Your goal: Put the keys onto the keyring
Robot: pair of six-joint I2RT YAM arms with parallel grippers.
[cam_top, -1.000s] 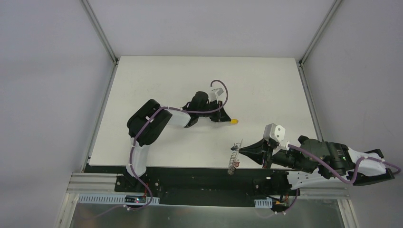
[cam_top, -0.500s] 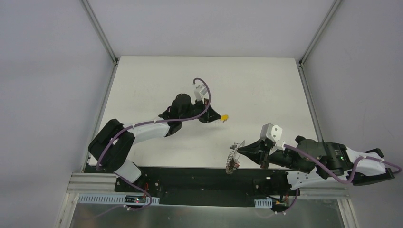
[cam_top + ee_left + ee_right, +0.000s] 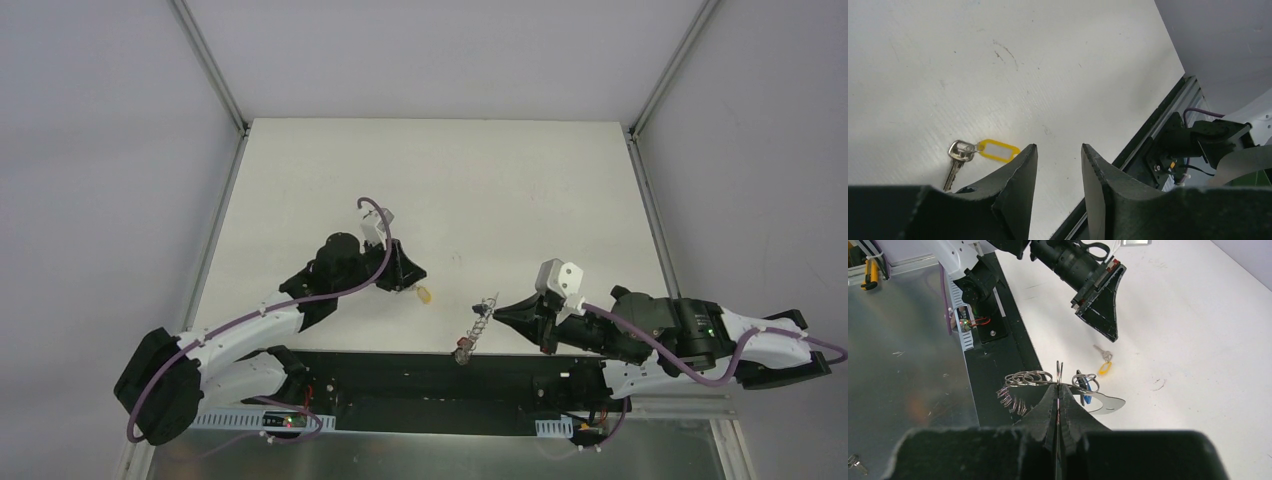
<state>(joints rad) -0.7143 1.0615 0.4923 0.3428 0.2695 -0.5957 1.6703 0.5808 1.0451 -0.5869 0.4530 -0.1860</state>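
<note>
Keyring (image 3: 1030,377) sat pinched in the right hand (image 3: 1059,386), its fingers pressed flat together on the thin wire of the loop. In the right wrist view the coils spread to either side of the fingertips at the centre of the frame. A bunch of small silver keys (image 3: 1010,400) hung to the lower left of them, and a blue tag (image 3: 1087,385) and a flat silver plate (image 3: 1104,403) lay to the right. From above, the keyring (image 3: 480,318) was at the lower centre of the frame, just at the near edge of the worktop (image 3: 540,190). Its dangling bunch lay over the black rail (image 3: 400,365) below.

One loose key (image 3: 954,161) with a yellow tag (image 3: 997,150) lay flat on the worktop, in the lower left of the left wrist view. It was just beside the left finger (image 3: 1020,172) and not touching it. The left hand (image 3: 1058,150) stood narrowly parted, with bare worktop showing in the gap and nothing held. In the top view the left hand (image 3: 412,282) was left of centre, with the yellow-tagged key just to its lower right. The key and the keyring were apart, with the key to the left.
</note>
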